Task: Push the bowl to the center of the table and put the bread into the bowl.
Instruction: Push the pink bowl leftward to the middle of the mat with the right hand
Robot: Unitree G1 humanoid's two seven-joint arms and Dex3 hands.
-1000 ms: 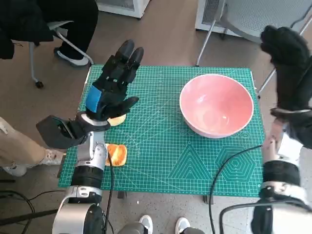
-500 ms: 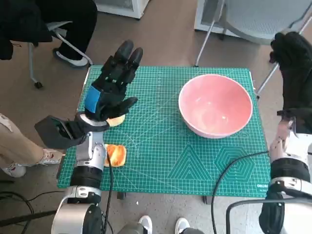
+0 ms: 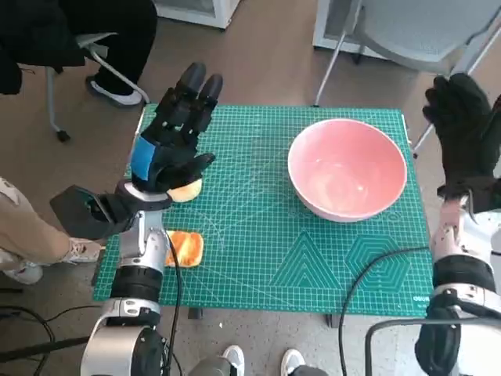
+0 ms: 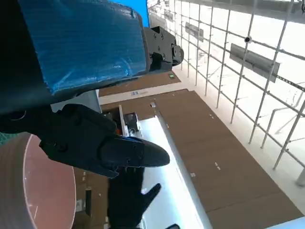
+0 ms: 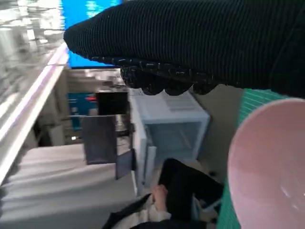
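Observation:
A pink bowl point(image 3: 347, 168) stands on the right half of the green cutting mat point(image 3: 258, 235); it also shows as the pink bowl point(image 4: 28, 186) and the pink bowl point(image 5: 269, 167) in the wrist views. Bread point(image 3: 186, 190) lies at the mat's left, partly hidden under my left hand point(image 3: 174, 133). That hand is raised above it, fingers apart, holding nothing. My gloved right hand point(image 3: 463, 129) is lifted beside the bowl's right rim, off the table edge, apart from the bowl and empty.
An orange piece point(image 3: 186, 248) lies on the mat near its front left corner. A grey chair point(image 3: 423, 31) stands behind the table at right. A seated person point(image 3: 70, 31) is at the back left; another person's leg point(image 3: 23, 235) is at left. A black cable point(image 3: 368, 266) crosses the front right.
My right hand has dropped lower and come closer to the bowl's right side. My left hand has shifted slightly to the left above the bread. The bowl has not moved.

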